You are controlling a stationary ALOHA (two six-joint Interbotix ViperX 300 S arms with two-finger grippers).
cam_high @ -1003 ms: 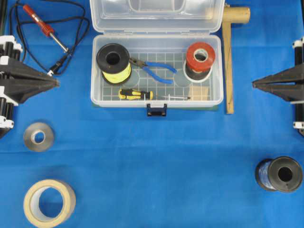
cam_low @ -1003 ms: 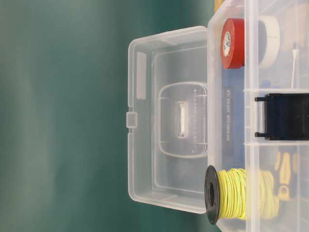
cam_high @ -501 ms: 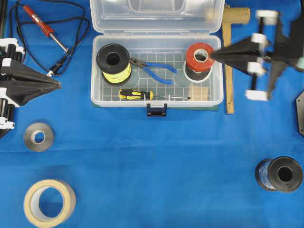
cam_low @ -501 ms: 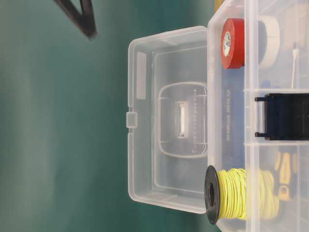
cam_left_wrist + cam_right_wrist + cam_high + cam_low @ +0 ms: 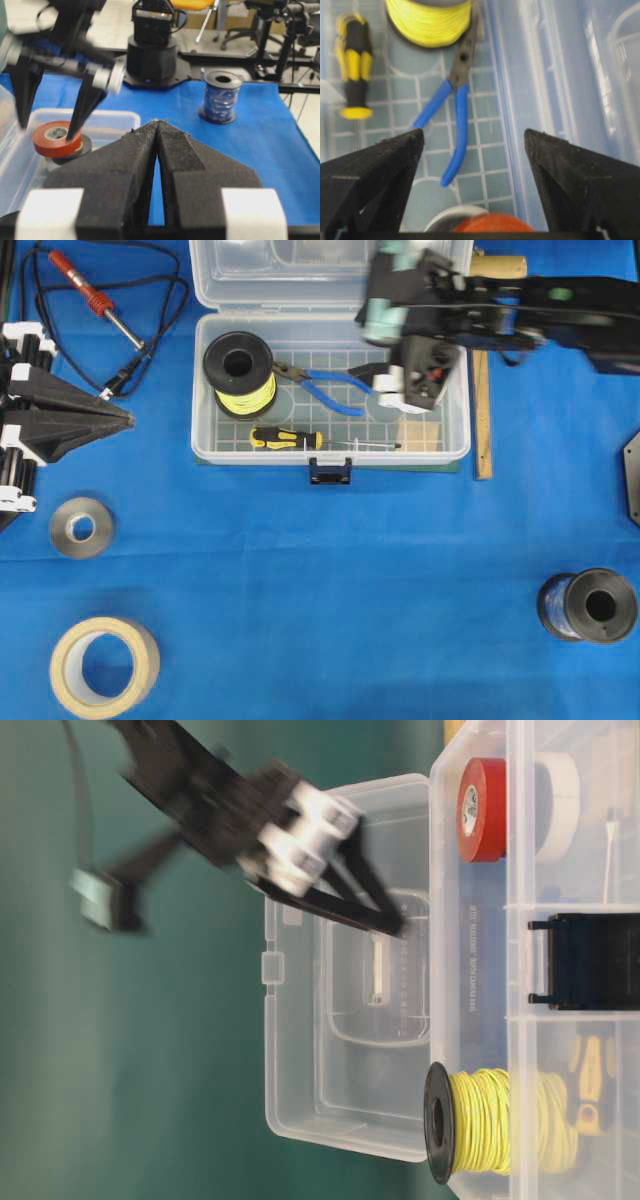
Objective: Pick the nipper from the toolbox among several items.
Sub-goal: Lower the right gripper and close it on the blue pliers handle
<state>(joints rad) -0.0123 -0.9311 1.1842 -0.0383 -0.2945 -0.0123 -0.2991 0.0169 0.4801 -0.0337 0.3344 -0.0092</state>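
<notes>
- The toolbox [image 5: 330, 390], a clear plastic box with a gridded floor and a dark blue front latch [image 5: 330, 472], is seen open on the blue table cover [image 5: 320, 580], its lid [image 5: 330, 270] folded back.
- Inside it, a black spool of yellow wire [image 5: 240, 375] is found at the left end, a black-and-yellow screwdriver [image 5: 285, 439] along the front wall, and a small wooden block [image 5: 420, 432] at the front right.
- A red tape roll [image 5: 482, 810] stacked against a white tape roll [image 5: 558, 805] is shown at the box's right end in the table-level view; from overhead these are covered by the right arm.
- The nipper [image 5: 325, 387] is laid flat on the box floor, just right of the spool and behind the screwdriver.
- It is seen as slim pliers with dark pointed metal jaws and curved blue handles, the handles slightly spread.
- Its long axis is set roughly along the length of the box, slightly slanted; the tip is pointed at the spool and the handles toward the tape rolls.
- The right gripper [image 5: 472, 150] is held over the right part of the box with its fingers wide apart, nothing between them, the blue handles lying ahead of it.
- The left gripper [image 5: 158, 125] is kept at the table's left edge, its fingers pressed together on nothing.
</notes>
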